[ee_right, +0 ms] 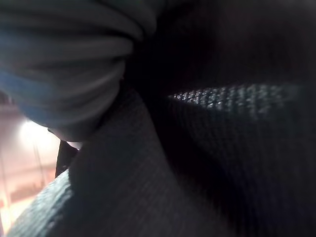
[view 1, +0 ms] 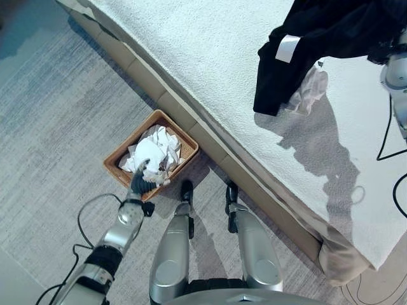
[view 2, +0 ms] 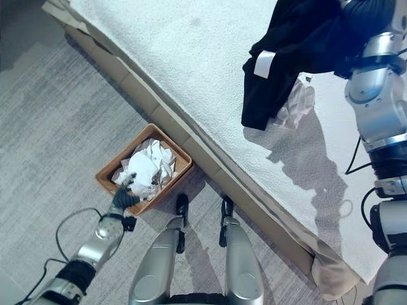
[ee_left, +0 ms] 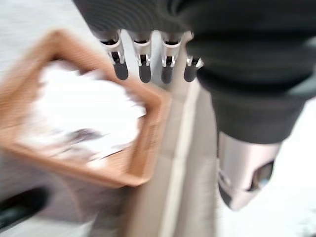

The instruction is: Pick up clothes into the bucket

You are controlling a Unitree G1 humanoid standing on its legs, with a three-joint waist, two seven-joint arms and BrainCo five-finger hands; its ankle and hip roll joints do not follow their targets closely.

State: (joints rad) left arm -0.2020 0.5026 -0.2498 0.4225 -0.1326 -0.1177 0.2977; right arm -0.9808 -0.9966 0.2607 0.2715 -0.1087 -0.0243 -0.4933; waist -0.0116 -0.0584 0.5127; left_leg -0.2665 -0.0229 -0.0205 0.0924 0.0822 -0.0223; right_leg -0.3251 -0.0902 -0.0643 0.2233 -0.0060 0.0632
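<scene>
Left eye view: a brown woven basket (view 1: 114, 163) sits on the grey carpet (view 1: 51, 114), just beside the bed (view 1: 210, 57), with white clothes (view 1: 152, 152) heaped inside. The left hand (view 1: 141, 182) hangs over the basket's near rim, fingers (ee_left: 143, 69) straight, holding nothing. On the bed, well apart from the basket, a black garment (view 2: 299, 44) hangs lifted, draped over the right hand, whose grip I cannot tell. A pale pink cloth (view 1: 308, 89) lies beneath it

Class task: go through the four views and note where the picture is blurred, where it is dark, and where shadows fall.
Left wrist view: the brown woven basket and white clothes are smeared by blur. Right wrist view: dark, with black woven cloth right up against the lens. Eye views: sharp; the hanging black garment casts a grey shadow on the white bedcover.
</scene>
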